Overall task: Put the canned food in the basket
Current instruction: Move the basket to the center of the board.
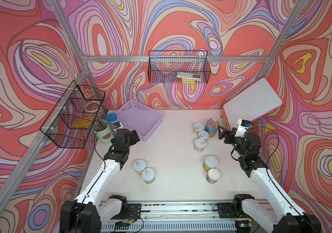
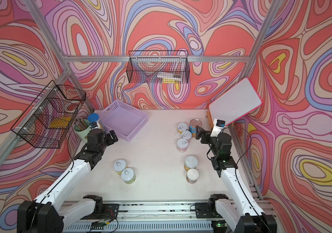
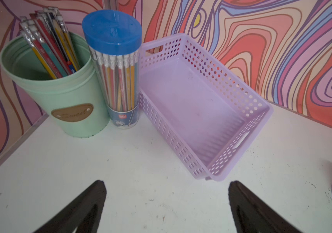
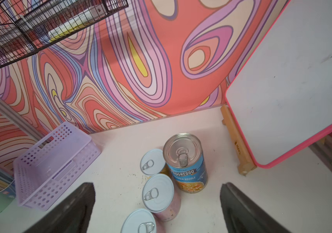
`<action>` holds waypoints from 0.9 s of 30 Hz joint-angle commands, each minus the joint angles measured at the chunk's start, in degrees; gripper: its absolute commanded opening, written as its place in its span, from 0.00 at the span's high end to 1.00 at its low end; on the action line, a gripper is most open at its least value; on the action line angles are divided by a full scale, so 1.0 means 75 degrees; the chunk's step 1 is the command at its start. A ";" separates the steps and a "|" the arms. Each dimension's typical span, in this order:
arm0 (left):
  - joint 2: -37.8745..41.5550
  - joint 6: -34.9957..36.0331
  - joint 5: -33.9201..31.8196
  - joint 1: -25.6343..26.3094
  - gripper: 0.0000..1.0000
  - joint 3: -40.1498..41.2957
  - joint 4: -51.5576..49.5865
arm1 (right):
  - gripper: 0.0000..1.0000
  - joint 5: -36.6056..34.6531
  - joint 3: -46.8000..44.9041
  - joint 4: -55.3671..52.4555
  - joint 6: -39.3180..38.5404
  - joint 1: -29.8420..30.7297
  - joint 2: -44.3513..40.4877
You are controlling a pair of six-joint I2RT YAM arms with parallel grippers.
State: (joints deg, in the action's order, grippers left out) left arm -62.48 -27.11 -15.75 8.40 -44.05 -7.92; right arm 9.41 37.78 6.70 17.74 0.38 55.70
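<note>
Nearest the arm bases, on the white table, the front-left pair and the front-right pair of small tins each stand touching, so jaws closing on one tin could, I judge, tip or shove its neighbour. Farther out, the left gripper hangs spread wide and empty just short of the basket, which holds no can yet. The right gripper, equally wide and empty, hovers beside the cluster of small tins, which is packed against the blue-labelled can. No gap shows there for a finger, so a descent may topple a tin or send it rolling. The basket looks light and shallow, so a can set against its wall might slide it into the pencil tube and mint cup just beside it. The tall can's label reads "PROGRESSO" and "CHICKEN NOODLE", with small "TRADITIONAL" above. The cup's brown plaque reads "Sweet". Print on the small tins and the tube is too small to read.
</note>
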 commanded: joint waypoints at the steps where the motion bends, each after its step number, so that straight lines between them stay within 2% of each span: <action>1: 0.0098 -0.0346 0.0241 0.0040 0.01 -0.0540 -0.1199 | 0.02 0.0684 0.0740 -0.1325 0.0585 -0.0039 0.0447; 5: -0.0149 -0.0283 0.0843 0.0040 0.01 -0.0930 -0.1504 | 0.02 0.0810 0.1185 -0.1718 0.0800 -0.0028 0.1034; 11: -0.1132 0.0061 0.1748 0.0154 0.01 -0.1794 -0.1965 | 0.02 0.0755 0.1859 -0.2287 0.0833 0.0319 0.1737; 17: -0.2340 0.0338 0.2179 0.0399 0.01 -0.2742 -0.2161 | 0.02 0.0013 0.2691 -0.2992 0.0535 0.1412 0.2453; 27: -0.4894 0.1021 0.3285 0.0508 0.01 -0.5054 -0.2906 | 0.02 -0.0271 0.3720 -0.3340 0.0279 0.3112 0.3534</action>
State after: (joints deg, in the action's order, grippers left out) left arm -95.92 -22.04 5.52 12.03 -78.30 -25.91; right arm 8.93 62.78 -16.21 21.54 21.17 80.58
